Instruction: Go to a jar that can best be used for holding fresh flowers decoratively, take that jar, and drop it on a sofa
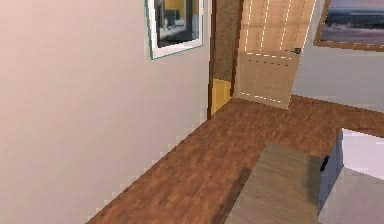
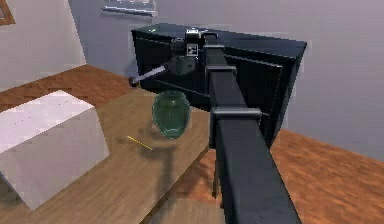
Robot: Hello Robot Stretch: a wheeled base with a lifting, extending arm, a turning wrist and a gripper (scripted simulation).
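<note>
A green glass jar (image 2: 170, 113), rounded with a narrow neck, stands on the wooden table (image 2: 110, 185) in the arm side view. The dark arm (image 2: 235, 120) reaches up from the bottom edge. Its gripper (image 2: 143, 74) sits above and slightly behind the jar, with thin fingers (image 2: 152, 72) pointing left in front of a dark cabinet. I cannot tell whether the gripper holds anything, nor whether it is over or touching the jar.
A white box (image 2: 50, 135) and a thin yellow stick (image 2: 138, 142) lie on the table. A black cabinet (image 2: 260, 70) stands behind it. In the forward view a wooden door (image 1: 272, 50) is ahead, a framed picture (image 1: 178, 25) hangs on the wall, and the table (image 1: 280, 185) and box (image 1: 355, 175) sit at the lower right.
</note>
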